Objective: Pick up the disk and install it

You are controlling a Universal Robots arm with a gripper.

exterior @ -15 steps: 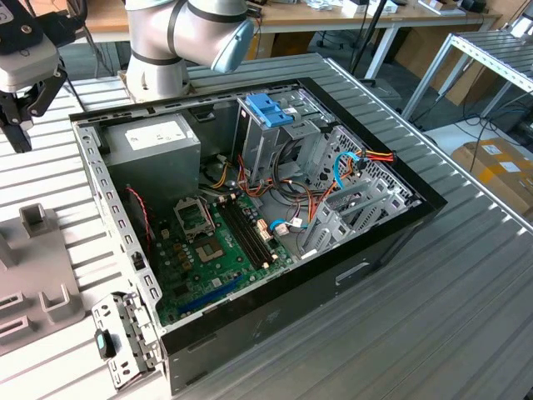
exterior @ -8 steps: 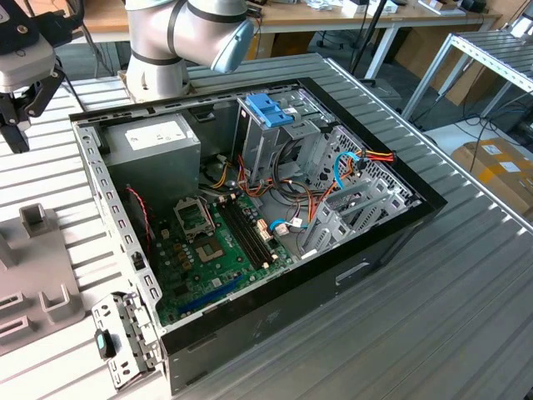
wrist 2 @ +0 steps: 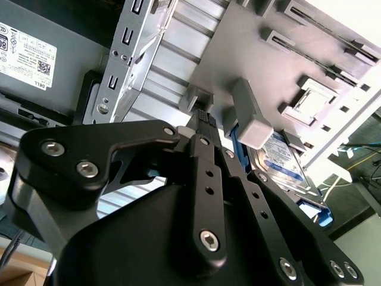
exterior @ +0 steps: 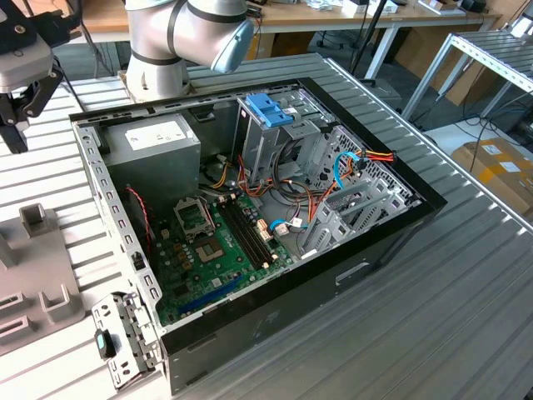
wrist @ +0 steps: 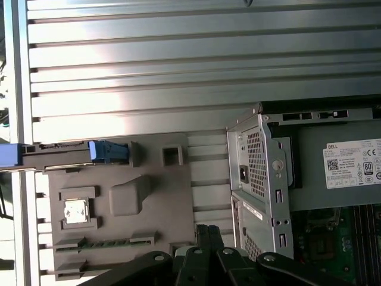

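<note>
Starting at the exterior view's left, the claw point(exterior: 15, 133) hangs above the grey fixture plate point(exterior: 42, 275). In both wrist views its fingers point(wrist: 208, 233) look pressed together with nothing between them, so I'd call it closed and empty-handed. The disk point(wrist: 62, 156) isn't picked up yet. It sits in a slot on that plate and looks to be standing on its edge, since the first wrist view catches it as a thin strip with the blue carrier at both ends. The relation that matters: the disk is across the plate from the fingertips, on the side away from the PC case point(exterior: 333, 283), while the claw is over the plate edge nearer the case. The disk's long axis runs the same way as the ribs of the metal table point(exterior: 433, 317). In the second wrist view you see its labelled face just past a grey block point(wrist 2: 250, 119) that stands between it and the fingertips (a bit of a crowded approach, I'd guess). Moving right, the case lies open with the power supply point(exterior: 154, 142) in its corner nearest the arm's base, then the green motherboard point(exterior: 216, 242). Further right is the upright metal cage with the blue handle point(exterior: 271, 108), with loose cables point(exterior: 341, 167) beside it.
</note>
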